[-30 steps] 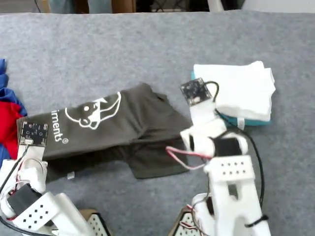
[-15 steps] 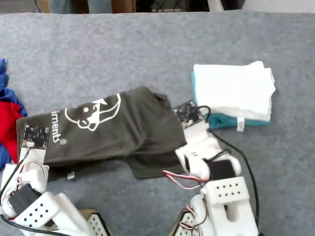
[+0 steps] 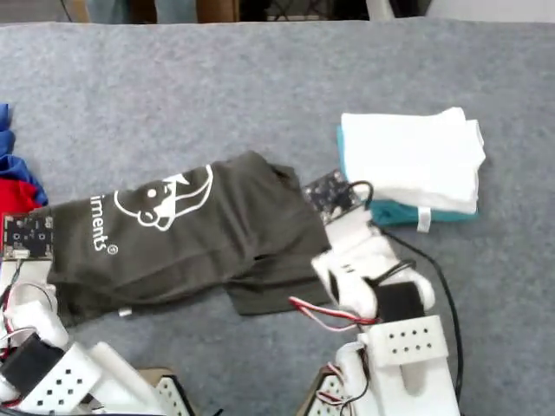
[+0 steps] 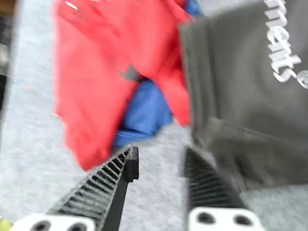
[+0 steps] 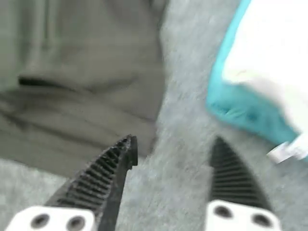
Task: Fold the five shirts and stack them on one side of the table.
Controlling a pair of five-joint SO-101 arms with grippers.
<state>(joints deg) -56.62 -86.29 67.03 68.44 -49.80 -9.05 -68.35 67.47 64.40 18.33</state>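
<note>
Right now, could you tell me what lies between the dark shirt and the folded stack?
Bare grey table cover, under the open right gripper; right wrist view.

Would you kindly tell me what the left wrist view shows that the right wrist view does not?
Left wrist view's extras: a crumpled red shirt with a blue shirt peeking out beneath it. Right wrist view's extras: the folded white shirt stacked on a teal shirt. Shared: the dark grey shirt, the grey table cover, and each arm's own open jaws close by that shirt's edge.
</note>
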